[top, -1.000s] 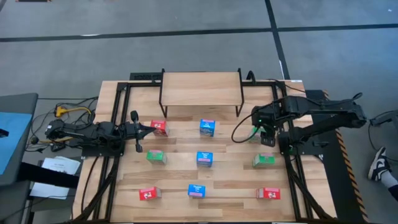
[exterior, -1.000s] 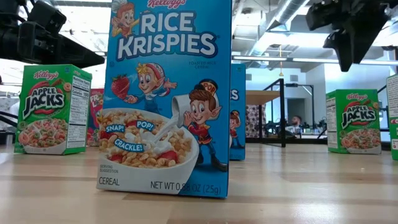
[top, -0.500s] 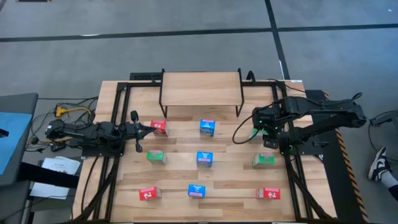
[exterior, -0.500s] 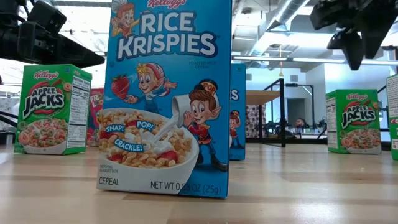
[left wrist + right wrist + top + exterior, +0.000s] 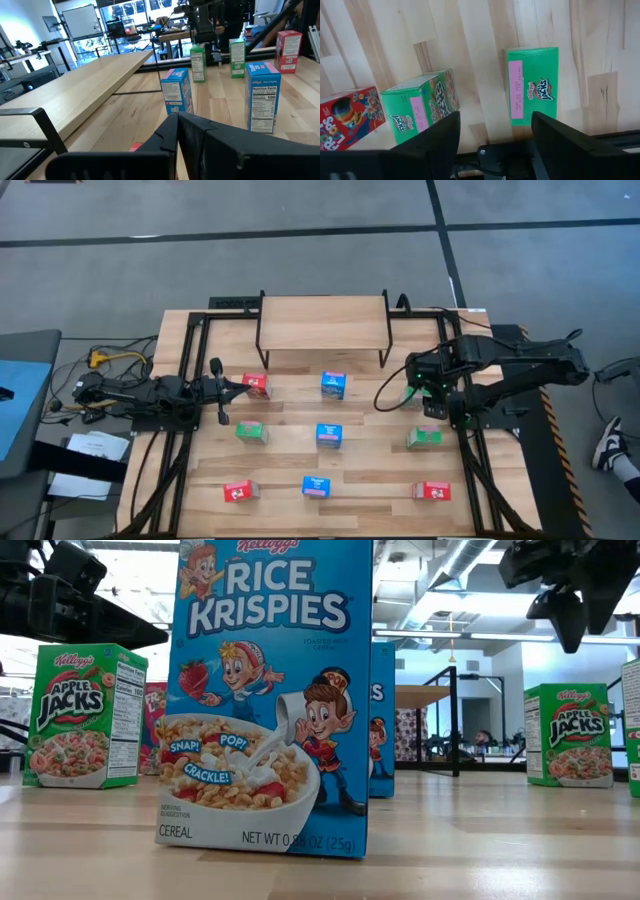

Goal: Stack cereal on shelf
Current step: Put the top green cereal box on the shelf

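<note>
Now the right gripper (image 5: 492, 132) hangs above a green cereal box (image 5: 532, 84), jaws spread wide, gripping nothing. Left gripper (image 5: 219, 391) sits closed and empty beside a red box (image 5: 256, 385).

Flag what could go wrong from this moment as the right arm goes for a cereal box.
1. The open right gripper hangs above one green Apple Jacks box; coming down off-centre, a finger could tip it.
2. A second green box and a red Froot Loops box stand close by; the arm might clip them.
3. The shut left gripper waits beside another red box and could nudge it.
</note>
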Controlling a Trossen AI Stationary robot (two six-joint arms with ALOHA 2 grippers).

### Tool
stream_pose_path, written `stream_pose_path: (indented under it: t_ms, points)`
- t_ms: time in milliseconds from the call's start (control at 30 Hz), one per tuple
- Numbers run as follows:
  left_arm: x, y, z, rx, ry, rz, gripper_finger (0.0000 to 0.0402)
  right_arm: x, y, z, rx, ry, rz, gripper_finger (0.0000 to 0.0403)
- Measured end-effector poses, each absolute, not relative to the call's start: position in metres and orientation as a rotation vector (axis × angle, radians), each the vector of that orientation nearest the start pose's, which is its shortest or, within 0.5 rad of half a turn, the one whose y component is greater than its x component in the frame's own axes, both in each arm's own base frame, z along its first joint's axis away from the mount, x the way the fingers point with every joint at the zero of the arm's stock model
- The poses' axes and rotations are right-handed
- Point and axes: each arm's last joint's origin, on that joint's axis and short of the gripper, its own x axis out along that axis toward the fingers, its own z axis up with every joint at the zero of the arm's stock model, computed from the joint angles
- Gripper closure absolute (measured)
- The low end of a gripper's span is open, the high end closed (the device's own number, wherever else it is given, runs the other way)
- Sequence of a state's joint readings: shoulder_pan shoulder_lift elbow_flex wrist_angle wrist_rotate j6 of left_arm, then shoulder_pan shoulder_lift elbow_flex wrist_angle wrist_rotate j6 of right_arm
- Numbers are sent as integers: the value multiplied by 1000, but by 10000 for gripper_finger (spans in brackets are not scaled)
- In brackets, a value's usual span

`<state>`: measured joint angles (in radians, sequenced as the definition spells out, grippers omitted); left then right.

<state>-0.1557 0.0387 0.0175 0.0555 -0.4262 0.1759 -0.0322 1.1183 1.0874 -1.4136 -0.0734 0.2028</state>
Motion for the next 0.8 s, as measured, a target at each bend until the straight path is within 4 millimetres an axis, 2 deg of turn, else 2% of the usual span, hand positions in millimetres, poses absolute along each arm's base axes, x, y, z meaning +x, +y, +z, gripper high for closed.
stream_pose_path:
  t_ms: [300, 800]
  points:
    - [97, -3, 172, 165, -9, 273, 401, 162, -3, 297, 238, 1454, -114, 82]
    - [97, -3, 172, 165, -9, 273, 401, 165, -7, 295, 151, 1427, -143, 85]
